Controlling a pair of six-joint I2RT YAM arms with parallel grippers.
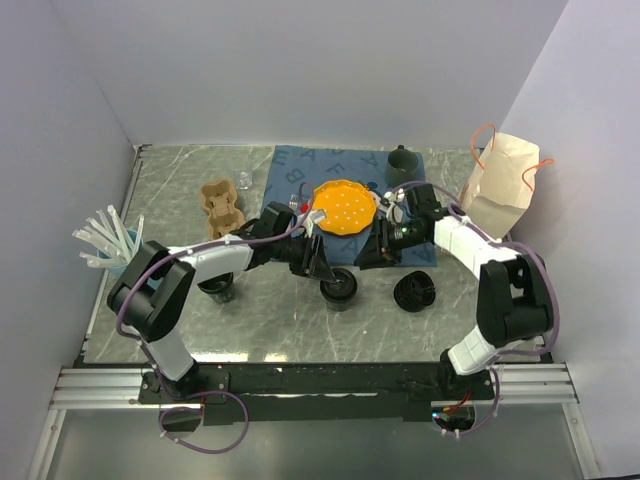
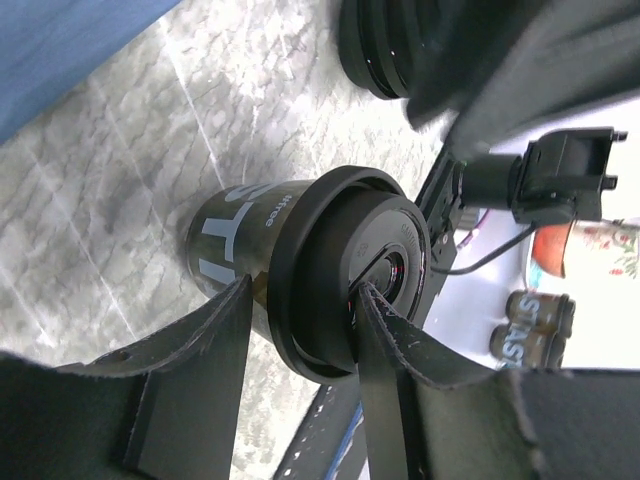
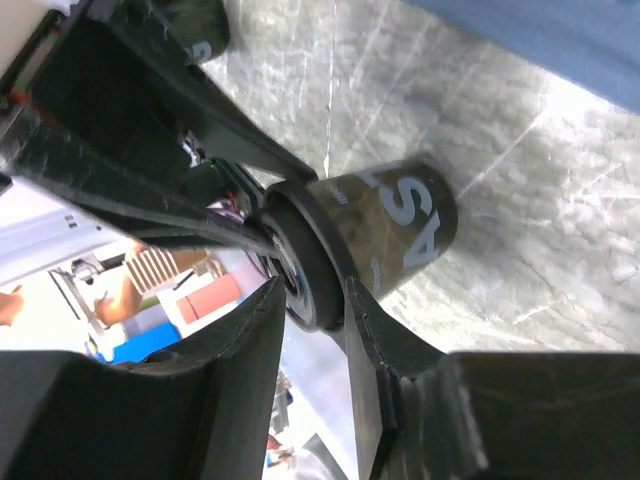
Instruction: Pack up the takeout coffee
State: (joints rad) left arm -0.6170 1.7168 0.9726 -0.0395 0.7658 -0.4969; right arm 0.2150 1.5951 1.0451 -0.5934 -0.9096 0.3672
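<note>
Noting the takeout coffee (image 1: 338,288): lidded, upright on the worktop (image 1: 270,335) at front centre, long axis vertical. Left pincer (image 2: 305,290) sits half-spread at its lid (image 2: 345,250); right pincer (image 3: 310,290) hovers nearby, clear of that rim. The right one isn't pinching; you can't tell whether the left one pinches. Paper bag (image 1: 500,185) lies on your right arm's side.

Bright, even overhead light, soft shadows; wrist views blurred up close
</note>
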